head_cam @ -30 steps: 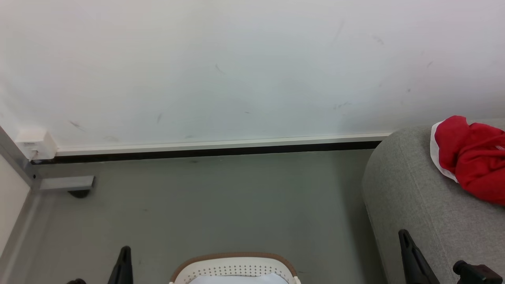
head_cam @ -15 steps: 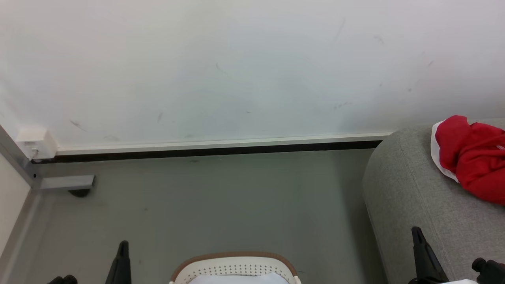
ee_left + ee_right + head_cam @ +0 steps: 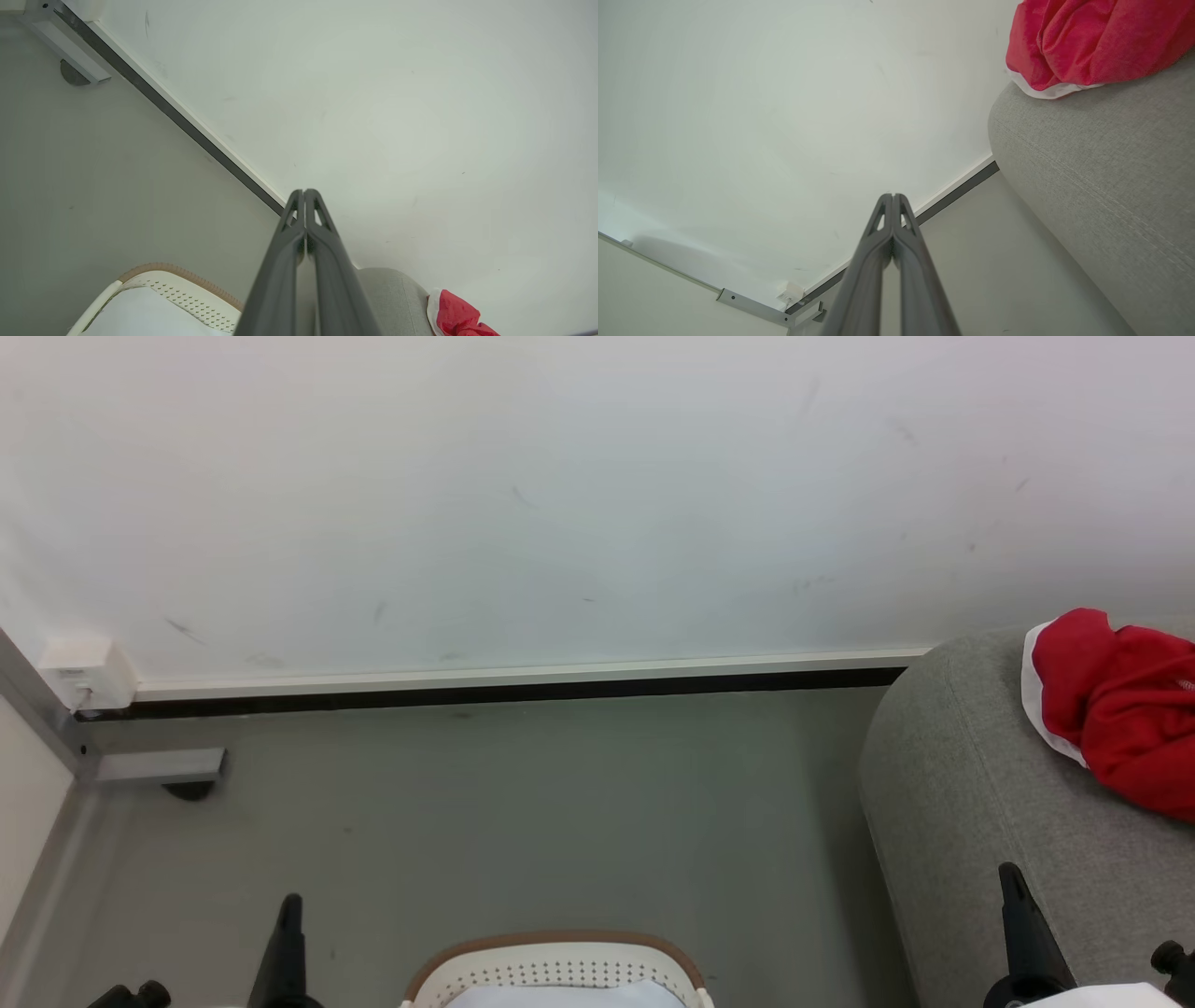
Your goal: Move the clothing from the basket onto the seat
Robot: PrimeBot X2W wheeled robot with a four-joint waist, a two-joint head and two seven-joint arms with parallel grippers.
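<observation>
Red clothing (image 3: 1116, 709) heaped on grey seat (image 3: 962, 784); white basket (image 3: 555, 971) well apart, lower centre; left gripper (image 3: 304, 191), right gripper (image 3: 893, 196): fingers pressed together, empty.

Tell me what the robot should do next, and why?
Probably bend forward to look down into the basket. Most of its inside is cut off at the head view's bottom edge, so I cannot tell if anything red is left there. The clothing lies on the seat, and the left gripper and right gripper are both shut and hold nothing.
</observation>
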